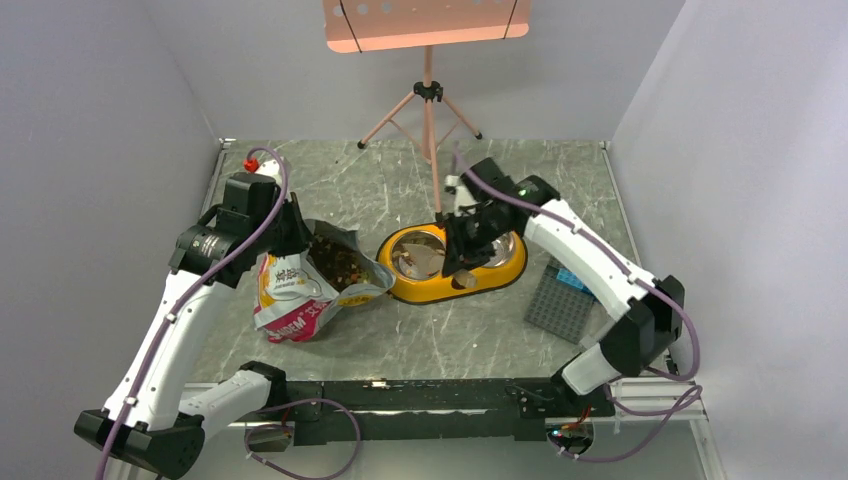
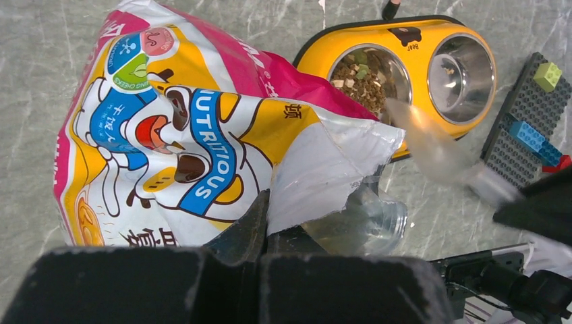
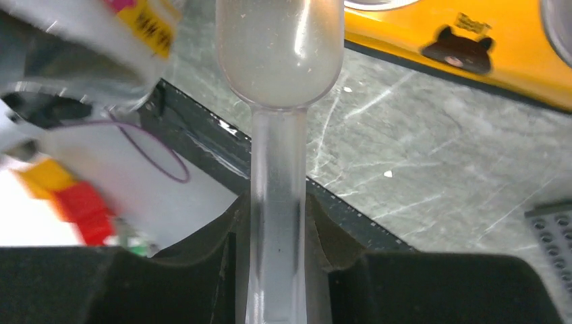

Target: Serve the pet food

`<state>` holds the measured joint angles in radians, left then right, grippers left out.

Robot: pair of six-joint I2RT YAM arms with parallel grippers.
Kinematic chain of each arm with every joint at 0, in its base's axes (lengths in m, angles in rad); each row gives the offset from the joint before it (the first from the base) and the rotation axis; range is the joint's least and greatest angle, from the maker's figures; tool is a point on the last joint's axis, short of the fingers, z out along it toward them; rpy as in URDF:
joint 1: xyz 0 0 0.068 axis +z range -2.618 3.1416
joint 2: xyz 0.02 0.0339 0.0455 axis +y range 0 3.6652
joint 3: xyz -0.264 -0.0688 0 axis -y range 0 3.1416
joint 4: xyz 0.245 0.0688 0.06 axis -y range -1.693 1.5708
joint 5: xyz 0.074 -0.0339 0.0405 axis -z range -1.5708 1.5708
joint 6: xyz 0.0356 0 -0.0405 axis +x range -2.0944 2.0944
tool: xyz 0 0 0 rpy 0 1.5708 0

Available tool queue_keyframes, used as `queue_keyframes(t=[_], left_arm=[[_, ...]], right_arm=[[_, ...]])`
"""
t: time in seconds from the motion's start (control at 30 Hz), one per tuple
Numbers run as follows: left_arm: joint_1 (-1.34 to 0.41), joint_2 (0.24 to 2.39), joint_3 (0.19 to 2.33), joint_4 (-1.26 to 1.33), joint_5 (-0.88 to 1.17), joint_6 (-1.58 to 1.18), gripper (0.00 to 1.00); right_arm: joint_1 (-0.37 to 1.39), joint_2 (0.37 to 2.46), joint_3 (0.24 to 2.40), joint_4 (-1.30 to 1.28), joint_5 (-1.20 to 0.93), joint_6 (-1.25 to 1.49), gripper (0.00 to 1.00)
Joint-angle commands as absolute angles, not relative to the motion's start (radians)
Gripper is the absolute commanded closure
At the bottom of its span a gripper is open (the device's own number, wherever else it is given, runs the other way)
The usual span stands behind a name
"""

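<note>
A: Left claw (image 2: 265, 226)?

B: Fully closed, pinching the torn top edge of the bag (image 2: 182, 135). My read: it props the mouth up and open so the kibble (image 1: 340, 263) inside is reachable and doesn't spill onto the surface (image 1: 420, 340).

A: Right claw (image 3: 278, 223)?

B: Closed partway onto the handle of the clear scoop (image 3: 280, 54), handle running straight out between the fingers. That grip lets a wrist roll tip the head. The head sits by the feeder (image 1: 425, 292) on the bag side. Can't tell if it's over a bowl. No kibble visible through the cloudy plastic.

A: Where's the food?

B: Mostly in the bag. Some is already in the bowl (image 2: 403, 67) nearer the bag. The other bowl is nearly bare steel.

A: Room to move?

B: Tight. The bag mouth is just beside the feeder rim, so bag-to-bowl is a short hop, squeezed between both arms. The brick plate (image 1: 562, 300) is just beside the feeder's right end. The stand (image 1: 428, 100) has its legs close behind the feeder. Walls on three sides. Free surface is mostly in front, toward the arm bases.
</note>
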<state>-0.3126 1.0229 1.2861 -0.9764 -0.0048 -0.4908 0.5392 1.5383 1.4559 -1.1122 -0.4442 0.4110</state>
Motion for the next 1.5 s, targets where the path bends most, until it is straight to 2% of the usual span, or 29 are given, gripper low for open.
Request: queue_keyframes(t=[0.0,0.23,0.63,0.77,0.9,1.0,1.3,1.4,1.47], left_arm=[[-0.305,1.023,1.310,-0.922,0.094,-0.506,1.00],[-0.305,1.050,1.368,-0.966,0.226,-0.461,1.00],[-0.305,0.980,1.301,-0.956,0.390,-0.499,1.00],[-0.305,0.959,1.255,-0.924,0.448,-0.525,1.00],[-0.311,0.950,1.238,-0.923,0.451,-0.538,1.00],[-0.311,0.937,1.218,-0.902,0.439,-0.546,1.00],[-0.313,0.924,1.096,-0.747,0.425,-0.677,1.00],[-0.313,0.938,1.092,-0.751,0.384,-0.691,1.00],[-0.311,0.945,1.089,-0.736,0.378,-0.705,1.00]], right_arm=[[0.754,1.389,1.551,-1.069,-0.147,0.373,1.00],[0.931,1.245,1.559,-1.026,-0.096,0.347,1.00],[1.047,1.369,1.589,-1.053,-0.228,0.311,1.00],[1.049,1.485,1.661,-1.046,-0.198,0.308,1.00],[1.052,1.738,1.889,-1.208,-0.110,0.290,1.00],[1.053,1.825,1.976,-1.282,-0.070,0.275,1.00],[1.053,1.849,1.793,-1.271,-0.083,0.231,1.00],[1.054,1.961,1.902,-1.226,-0.056,0.225,1.00],[1.049,2.040,1.950,-1.081,-0.021,0.220,1.00]])
